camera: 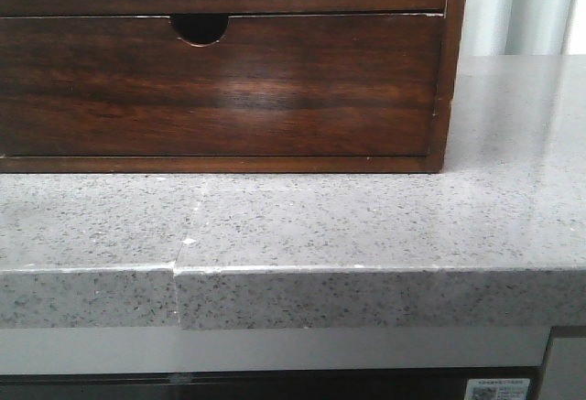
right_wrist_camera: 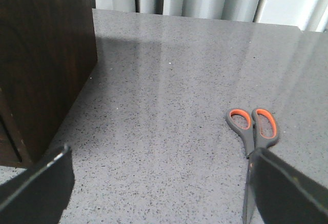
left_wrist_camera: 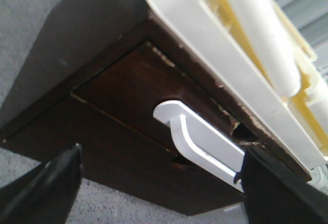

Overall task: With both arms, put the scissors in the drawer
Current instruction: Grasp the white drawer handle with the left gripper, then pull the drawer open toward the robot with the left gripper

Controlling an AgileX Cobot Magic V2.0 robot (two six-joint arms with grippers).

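Scissors [right_wrist_camera: 252, 131] seen flat on counter [right_wrist_camera: 169, 106] just ahead of right fingers [right_wrist_camera: 287, 193], long axis along reach, handles away. Right fingers spread wide, empty. Left fingers [left_wrist_camera: 43, 188] open, empty, near closed drawer [left_wrist_camera: 138, 96].

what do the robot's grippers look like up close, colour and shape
Only the fingers show, in the wrist views. The left gripper has two black, matte, wedge-like fingers. The right gripper looks the same: broad black fingers with flat faces and paler edges. No cables, markings or arm links are in view.
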